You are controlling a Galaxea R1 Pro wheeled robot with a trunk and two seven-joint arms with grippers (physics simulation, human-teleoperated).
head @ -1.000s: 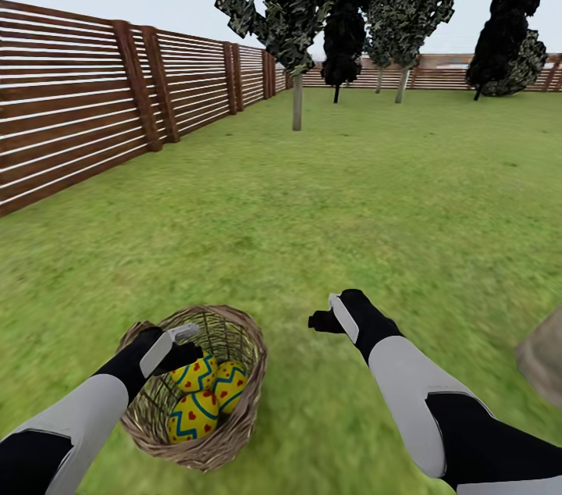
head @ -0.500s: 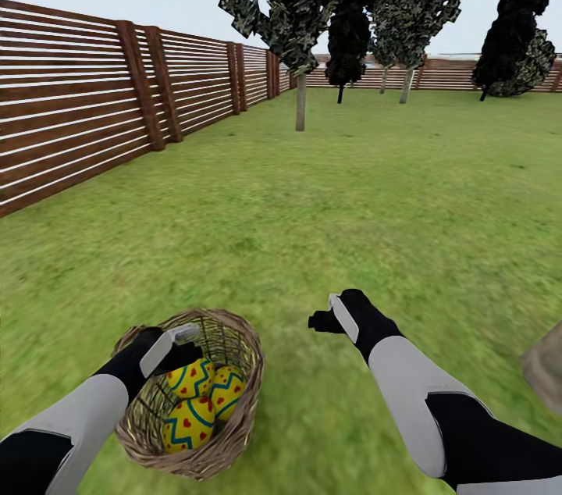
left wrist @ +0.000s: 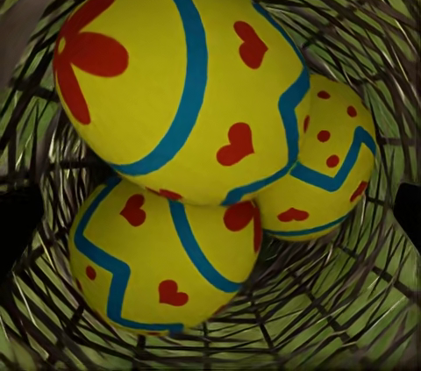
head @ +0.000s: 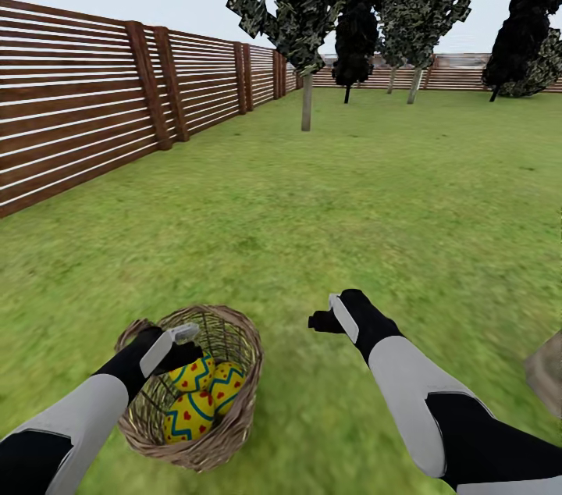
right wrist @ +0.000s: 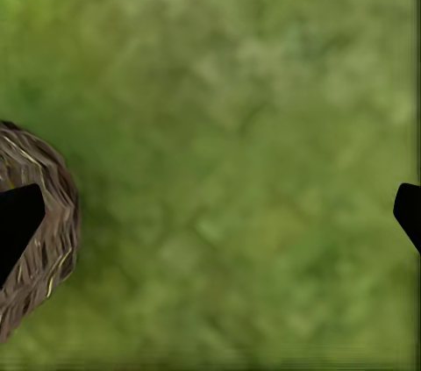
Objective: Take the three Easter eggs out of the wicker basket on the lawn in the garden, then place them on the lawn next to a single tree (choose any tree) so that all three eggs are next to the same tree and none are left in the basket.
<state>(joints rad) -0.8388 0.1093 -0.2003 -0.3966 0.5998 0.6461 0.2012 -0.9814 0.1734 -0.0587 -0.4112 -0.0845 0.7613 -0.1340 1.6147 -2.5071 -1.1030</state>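
The round tan open-woven wicker basket (head: 191, 389) sits on the mottled green lawn (head: 367, 198) at near left, holding three yellow eggs with blue zigzags and red marks (left wrist: 180, 90). The left tool (head: 178, 348) hovers over them, open. The right tool (head: 332, 315), open, hangs above grass. Since a second ago the fence and trees have shifted right: the camera moved, and the arms hold their pose.

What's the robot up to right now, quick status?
Left gripper open over wicker basket. Right gripper open, empty, above lawn. Three Easter eggs inside basket. Nothing blocking.
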